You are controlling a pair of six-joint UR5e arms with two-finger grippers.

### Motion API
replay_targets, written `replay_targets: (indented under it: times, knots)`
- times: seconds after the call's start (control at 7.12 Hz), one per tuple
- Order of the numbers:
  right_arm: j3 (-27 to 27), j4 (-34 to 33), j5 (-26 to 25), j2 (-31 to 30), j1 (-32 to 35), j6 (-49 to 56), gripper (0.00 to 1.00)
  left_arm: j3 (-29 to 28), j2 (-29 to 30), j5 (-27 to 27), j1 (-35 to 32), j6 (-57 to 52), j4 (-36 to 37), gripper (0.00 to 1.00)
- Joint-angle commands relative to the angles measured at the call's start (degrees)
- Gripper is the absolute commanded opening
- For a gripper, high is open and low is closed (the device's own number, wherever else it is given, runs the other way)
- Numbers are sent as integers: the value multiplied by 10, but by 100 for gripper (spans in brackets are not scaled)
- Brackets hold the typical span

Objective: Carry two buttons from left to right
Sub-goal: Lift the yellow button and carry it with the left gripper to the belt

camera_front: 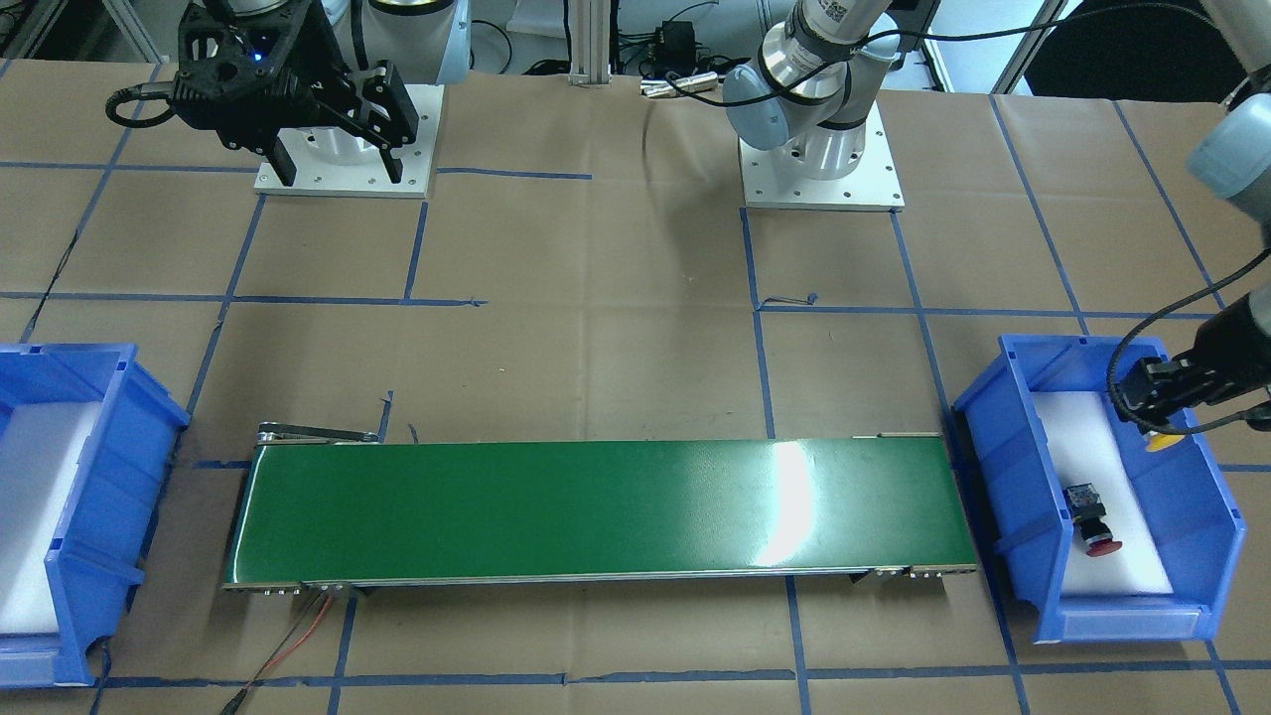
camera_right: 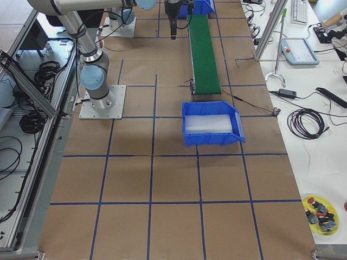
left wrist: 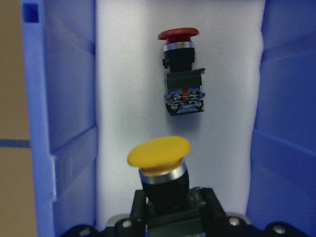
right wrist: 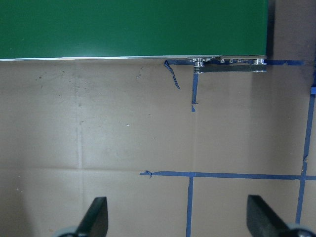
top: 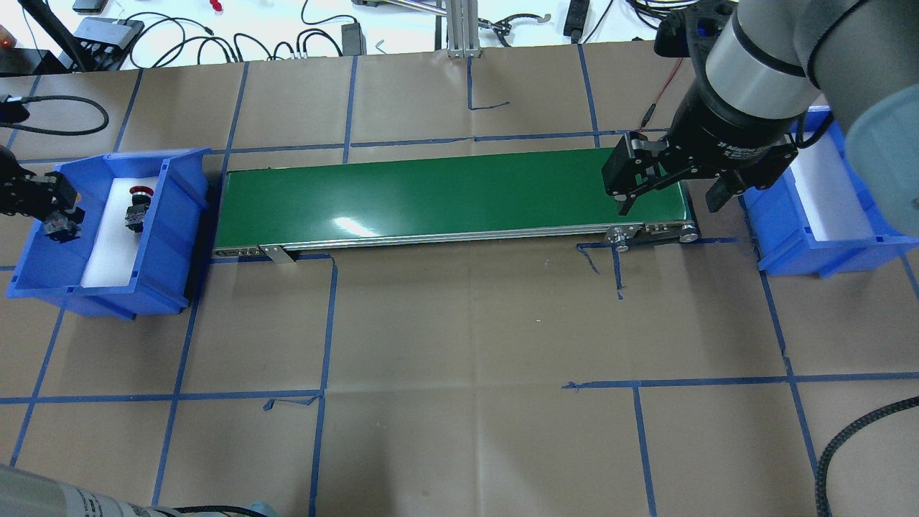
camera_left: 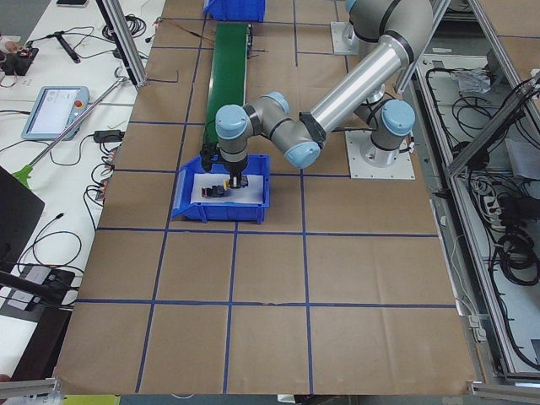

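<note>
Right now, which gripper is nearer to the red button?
Left. The left gripper is in the same blue bin, shut on the yellow button just beside the red button. The right gripper hangs open by the green conveyor's other end, far from it.

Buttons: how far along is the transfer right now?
Done: nothing delivered; neither button has reached the right bin. In hand: the left gripper is shut on the yellow button, inside the left bin. Left: the red button lies on that bin's foam, and the right gripper hangs open by the green conveyor.
</note>
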State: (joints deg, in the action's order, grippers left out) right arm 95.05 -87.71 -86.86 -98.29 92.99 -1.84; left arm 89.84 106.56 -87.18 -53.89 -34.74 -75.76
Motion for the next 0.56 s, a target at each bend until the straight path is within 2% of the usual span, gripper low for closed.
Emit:
replay_targets:
  times: [0.0, 0.42]
  knots:
    - [9, -4, 1, 6, -1, 1, 100, -106, -2, -5, -63, 30, -95, 5]
    - [10, -4, 1, 6, -4, 1, 100, -111, 10, -6, -182, 122, -82, 6]
